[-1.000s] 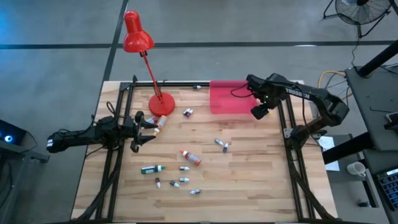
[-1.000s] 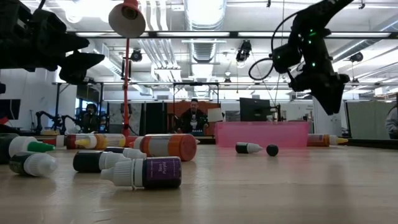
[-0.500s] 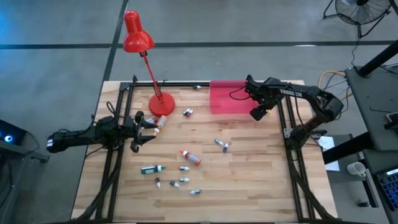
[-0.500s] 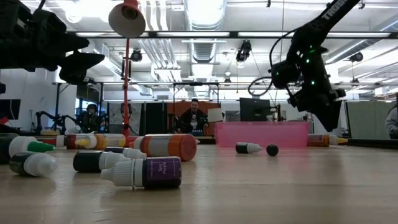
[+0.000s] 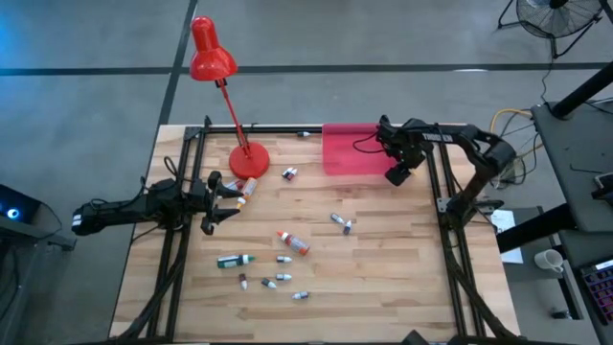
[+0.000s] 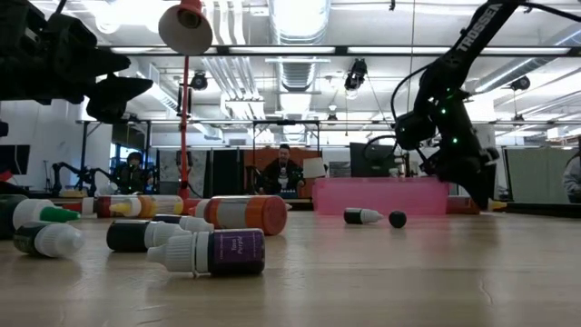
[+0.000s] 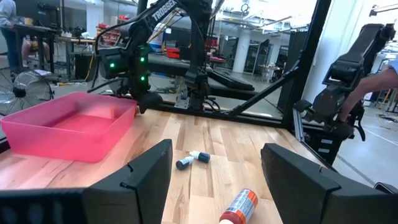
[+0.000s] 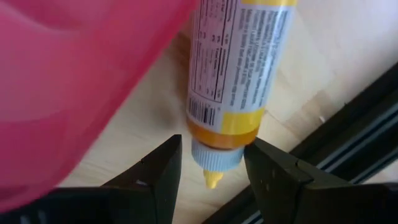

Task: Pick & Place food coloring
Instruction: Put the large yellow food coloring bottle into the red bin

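The left gripper is parked by the lamp base, fingers spread wide with nothing between them. A round red disc is what that lamp stands on, with a thin stem and a cone shade. Small food coloring bottles are scattered across the pale plank table: smooth plastic tubes with pointed caps, a dark green one, an orange-red one, plus tiny whitish ones lower down. In the low view a purple-labelled bottle is seen lying on its side nearest the camera.

Further right, the pink tray is a glossy, translucent rectangle. The right gripper is down at its right edge, fingers parted on either side of the capped tip of a yellow bottle lying on the wood beside the tray; contact can't be confirmed.

Compared with a second back, the right arm has been lowered and pulled in closer to the tray, while the left hasn't budged.
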Tool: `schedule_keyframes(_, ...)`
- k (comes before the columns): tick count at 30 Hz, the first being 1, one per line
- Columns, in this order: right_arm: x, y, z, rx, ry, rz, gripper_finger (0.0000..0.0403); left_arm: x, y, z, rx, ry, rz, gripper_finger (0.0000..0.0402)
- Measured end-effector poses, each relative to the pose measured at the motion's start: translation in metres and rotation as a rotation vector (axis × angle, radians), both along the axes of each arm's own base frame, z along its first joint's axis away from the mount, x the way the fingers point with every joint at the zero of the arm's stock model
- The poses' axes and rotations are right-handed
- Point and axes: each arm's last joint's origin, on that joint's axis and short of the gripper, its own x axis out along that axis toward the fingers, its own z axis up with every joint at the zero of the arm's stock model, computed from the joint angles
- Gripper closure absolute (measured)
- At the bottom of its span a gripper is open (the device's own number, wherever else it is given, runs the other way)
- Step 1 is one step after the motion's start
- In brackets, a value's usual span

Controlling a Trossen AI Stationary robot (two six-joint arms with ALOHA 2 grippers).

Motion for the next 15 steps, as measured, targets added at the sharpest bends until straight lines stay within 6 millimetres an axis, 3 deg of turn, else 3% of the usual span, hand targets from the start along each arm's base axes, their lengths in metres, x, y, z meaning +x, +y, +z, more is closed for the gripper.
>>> schedule_keyframes(9, 0.0022, -0.0043, -0.0090, 0.010, 0.002, 0.045, 0.0243, 0.0000, 0.0000, 0.0001, 0.000, -0.001, 0.000, 0.0182)
schedule_keyframes(15, 0.0027, -0.0065, -0.0068, -0.041, 0.011, 0.057, 0.0277, 0.0000, 0.0000, 0.0000, 0.000, 0.000, 0.000, 0.0182)
